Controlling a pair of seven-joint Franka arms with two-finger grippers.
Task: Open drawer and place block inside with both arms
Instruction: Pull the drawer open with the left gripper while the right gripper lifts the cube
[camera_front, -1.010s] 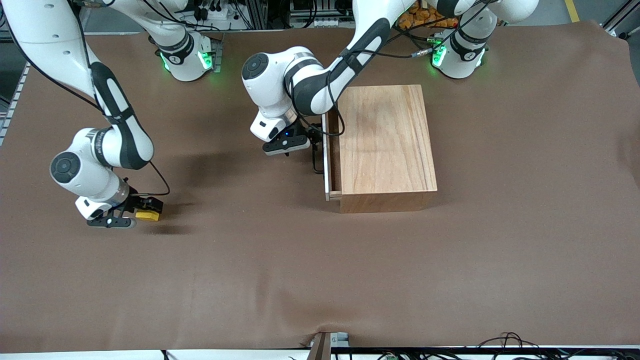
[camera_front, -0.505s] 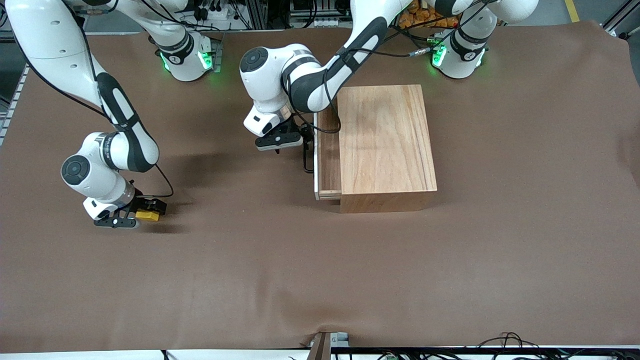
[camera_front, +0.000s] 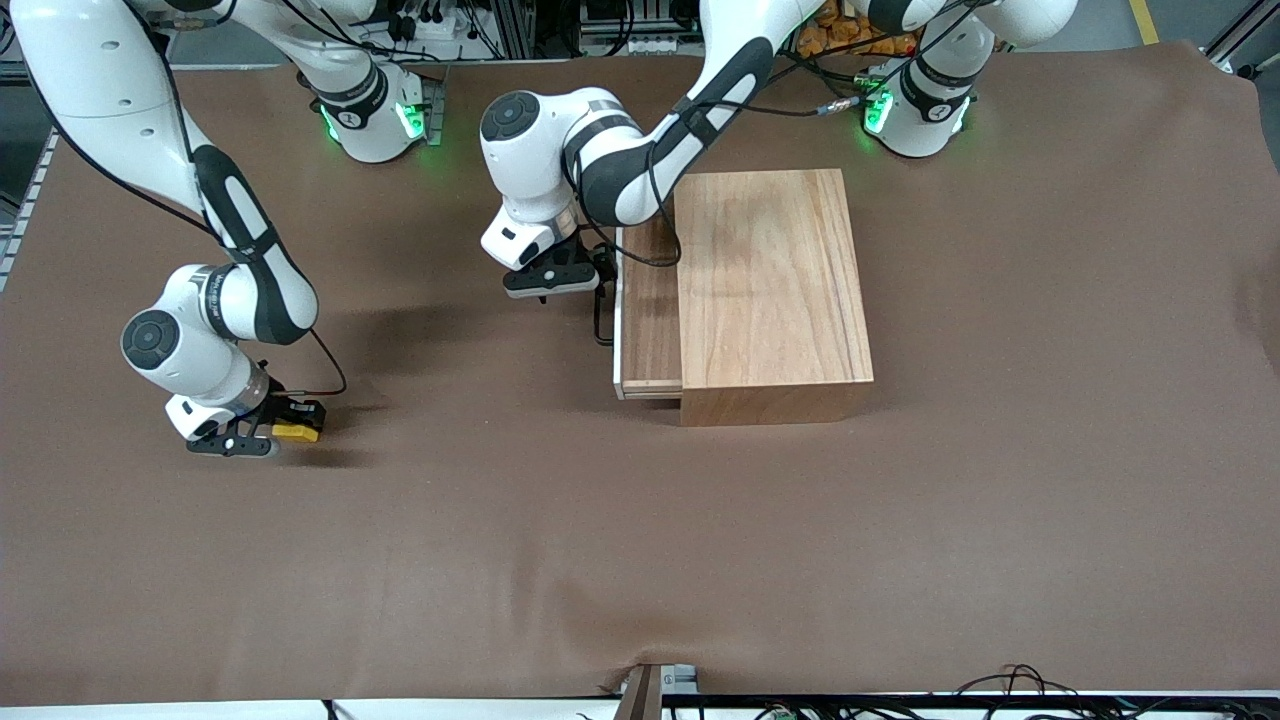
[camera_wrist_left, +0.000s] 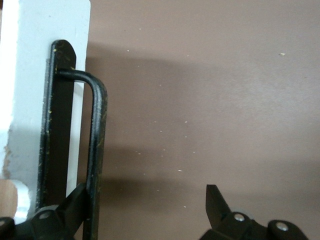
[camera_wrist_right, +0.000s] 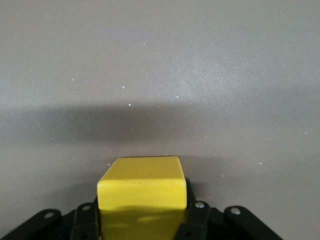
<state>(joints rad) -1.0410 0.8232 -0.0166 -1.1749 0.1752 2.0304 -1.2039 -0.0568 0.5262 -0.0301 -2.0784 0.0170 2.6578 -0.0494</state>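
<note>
While right claw (camera_front: 290, 428) clamps block (camera_front: 296, 432) | left claw (camera_front: 597, 275) open, hooking drawer (camera_front: 648, 310) handle (camera_wrist_left: 95, 150)

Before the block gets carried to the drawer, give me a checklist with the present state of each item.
1. Right tool shut on the block: ok; in the right wrist view the fingers sit against the cube's sides.
2. Block lifted off the table: cannot tell.
3. Drawer pulled out of the wooden box: ok, part way, its inner floor showing.
4. Left tool on the handle: ok; its fingers stand apart, one hooked against the wire loop.
5. Opening wide enough for the block: cannot tell.
6. Left arm clear of the drawer opening: not ok; it hangs above the end nearest its base.
</note>
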